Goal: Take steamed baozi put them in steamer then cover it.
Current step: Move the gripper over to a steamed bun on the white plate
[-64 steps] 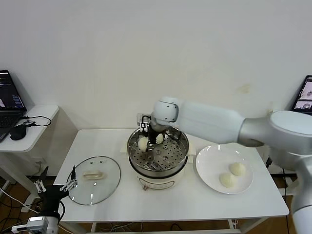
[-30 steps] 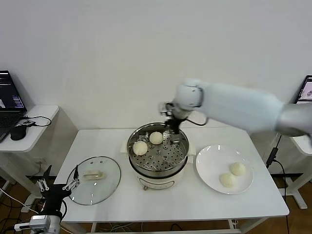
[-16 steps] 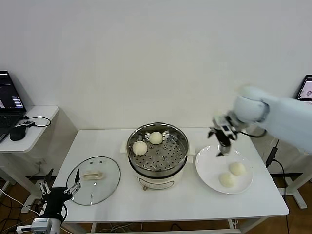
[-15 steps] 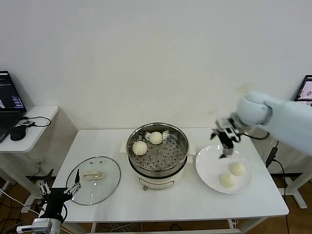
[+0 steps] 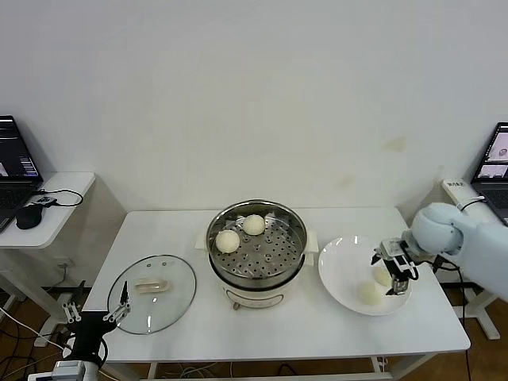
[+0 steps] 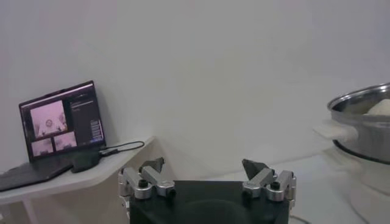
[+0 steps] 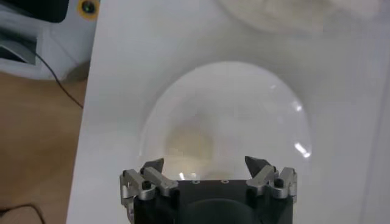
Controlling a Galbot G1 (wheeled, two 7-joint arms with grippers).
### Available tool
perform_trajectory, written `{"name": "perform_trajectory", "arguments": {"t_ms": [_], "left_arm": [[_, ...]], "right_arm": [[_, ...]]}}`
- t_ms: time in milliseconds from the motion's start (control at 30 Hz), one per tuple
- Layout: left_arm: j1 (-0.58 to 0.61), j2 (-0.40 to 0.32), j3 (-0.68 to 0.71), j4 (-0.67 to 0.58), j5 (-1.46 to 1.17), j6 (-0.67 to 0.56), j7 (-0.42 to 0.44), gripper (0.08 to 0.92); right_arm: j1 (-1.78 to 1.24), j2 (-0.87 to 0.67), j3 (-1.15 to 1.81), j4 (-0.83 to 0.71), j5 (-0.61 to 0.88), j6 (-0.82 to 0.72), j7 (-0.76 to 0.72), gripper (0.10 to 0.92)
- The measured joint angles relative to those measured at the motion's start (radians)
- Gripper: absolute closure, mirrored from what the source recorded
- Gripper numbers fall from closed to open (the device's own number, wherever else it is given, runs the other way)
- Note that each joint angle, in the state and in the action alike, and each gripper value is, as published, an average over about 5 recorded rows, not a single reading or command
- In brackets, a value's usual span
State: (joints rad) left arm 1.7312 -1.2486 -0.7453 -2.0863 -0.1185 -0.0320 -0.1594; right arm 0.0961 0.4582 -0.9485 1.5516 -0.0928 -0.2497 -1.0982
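The right gripper point(image 5: 392, 275), fingers spread and holding nothing, hovers over the white plate point(image 5: 341, 282) on the right side of the table point(image 5: 278, 333). Its own wrist view shows the two fingertips apart with one bun point(image 7: 189, 145) on the plate between and beyond them, not yet gripped. In the head view, two steamed baozi lie on this plate: one bun point(image 5: 382, 275) partly hidden just behind the gripper, the other point(image 5: 368, 293) nearer the front edge and slightly left.

To the left of the plate, in the middle of the table, stands the steamer point(image 5: 257, 248), a shiny steel pot on a cream base. Two more baozi rest on its perforated tray, one point(image 5: 227, 241) at the left and one point(image 5: 254, 225) at the far side, close together.

Further left, close beside the steamer, the cover point(image 5: 152, 292) lies flat on the table, a clear glass lid with its cream handle facing up.

The left gripper point(image 6: 206, 178) is parked well above table height, off the near left corner of the table, fingers spread and empty.

By this layout, the task looks about half done: two of four buns are in the steamer. Two remain on the plate to be moved, and the steamer is not yet covered. The right gripper seems set to pick up the third bun.
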Motion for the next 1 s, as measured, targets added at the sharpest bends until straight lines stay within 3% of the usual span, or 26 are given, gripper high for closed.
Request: {"name": "perform_trajectory", "arguments": {"t_ms": [800,1000], "left_arm": [[-0.01,-0.002,-0.004,0.02,-0.002,-0.002,0.0,0.177],[-0.01,-0.005,-0.003,0.021,-0.003,-0.003,-0.001,0.177]], "right_arm": [[-0.219,0.136,0.155,-0.169,-0.096,-0.005,0.051,0.204],[-0.234,0.152,0.165,-0.184,-0.105,-0.014,0.052,0.267]]}}
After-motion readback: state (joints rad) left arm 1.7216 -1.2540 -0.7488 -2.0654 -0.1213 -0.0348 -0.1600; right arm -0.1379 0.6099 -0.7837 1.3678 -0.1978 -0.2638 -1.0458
